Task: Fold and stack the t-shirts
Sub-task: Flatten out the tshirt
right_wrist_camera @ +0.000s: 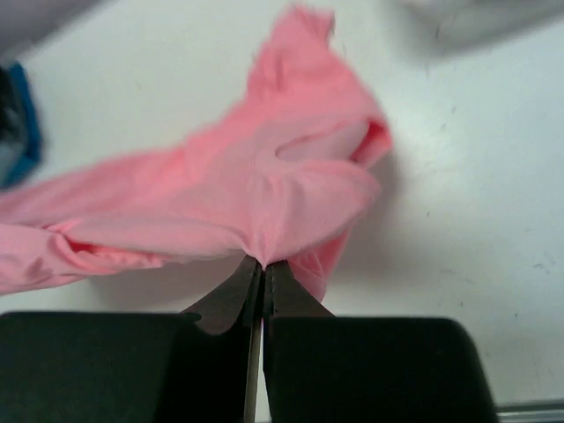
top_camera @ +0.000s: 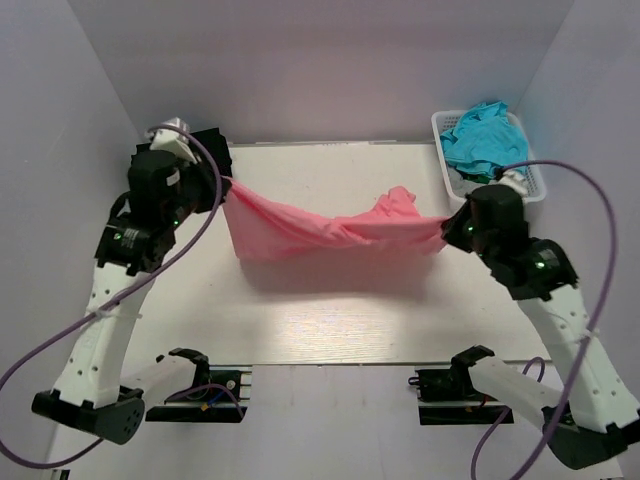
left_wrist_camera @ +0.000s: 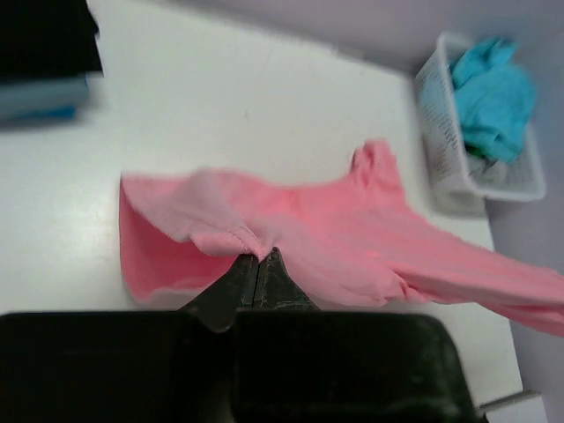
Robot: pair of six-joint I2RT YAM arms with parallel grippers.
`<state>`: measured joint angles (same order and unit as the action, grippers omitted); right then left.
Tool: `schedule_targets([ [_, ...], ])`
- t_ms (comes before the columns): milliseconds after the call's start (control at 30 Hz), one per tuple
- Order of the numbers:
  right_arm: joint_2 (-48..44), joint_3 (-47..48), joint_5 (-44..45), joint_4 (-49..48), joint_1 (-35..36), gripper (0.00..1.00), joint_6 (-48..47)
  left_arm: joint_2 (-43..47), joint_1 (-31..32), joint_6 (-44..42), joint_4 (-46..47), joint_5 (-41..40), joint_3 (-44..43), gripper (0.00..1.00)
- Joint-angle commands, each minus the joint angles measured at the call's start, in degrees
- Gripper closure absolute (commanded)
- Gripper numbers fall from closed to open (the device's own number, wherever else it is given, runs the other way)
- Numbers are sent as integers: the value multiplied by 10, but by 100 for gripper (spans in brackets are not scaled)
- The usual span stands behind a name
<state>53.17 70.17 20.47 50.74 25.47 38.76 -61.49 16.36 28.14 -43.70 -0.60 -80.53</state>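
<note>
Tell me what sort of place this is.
Probably a robot test cell, not a home: a white table boxed in by plain walls, the left arm and right arm bolted at its near edge stretching a salmon-pink t-shirt between them, and a white lattice basket holding a teal t-shirt.

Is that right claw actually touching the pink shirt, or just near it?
Touching. In the right wrist view the right gripper has its jaws shut on a bunched fold of the salmon-pink t-shirt.
</note>
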Motion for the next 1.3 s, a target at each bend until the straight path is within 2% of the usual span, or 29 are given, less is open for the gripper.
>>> schedule_targets([
  [0, -20, 87, 92, 63, -2, 100, -17, 29, 2, -21, -23, -43, -76, 100],
  [100, -45, 146, 129, 35, -2, 100, -41, 34, 2, -27, -37, -61, -123, 100],
  [233, -66, 218, 134, -7, -2, 100, -76, 58, 2, -39, -42, -85, -180, 100],
  [433, -70, 305, 39, -48, -1, 100, -124, 77, -4, -46, -47, -52, -280, 100],
  [533, -75, 327, 30, -64, 0, 100, -134, 77, -4, -46, -59, -43, -299, 100],
  [667, -75, 322, 41, -72, 0, 100, -139, 77, -4, -46, -65, -48, -299, 100],
  [833, -35, 279, 79, -75, 0, 100, -134, 59, -4, -27, -47, -77, -221, 100],
  [900, -23, 248, 91, -92, 0, 100, -133, 37, 2, -20, -31, -89, -169, 100],
  [1033, 63, 151, 130, -136, -6, 100, -120, -55, -9, 9, 2, -139, -82, 100],
  [1067, 79, 126, 128, -158, -9, 100, -122, -105, -9, 16, 11, -159, -68, 100],
  [1133, 139, 100, 102, -187, -31, 100, -118, -163, -16, 29, 34, -178, -46, 100],
  [1167, 210, 97, 88, -205, -51, 100, -115, -194, -26, 29, 45, -178, -46, 100],
  [1233, 265, 102, 25, -259, -68, 100, -117, -295, -44, 29, 77, -183, -53, 100],
  [1267, 353, 116, 12, -273, -91, 100, -131, -334, -52, 29, 78, -183, -88, 100],
])
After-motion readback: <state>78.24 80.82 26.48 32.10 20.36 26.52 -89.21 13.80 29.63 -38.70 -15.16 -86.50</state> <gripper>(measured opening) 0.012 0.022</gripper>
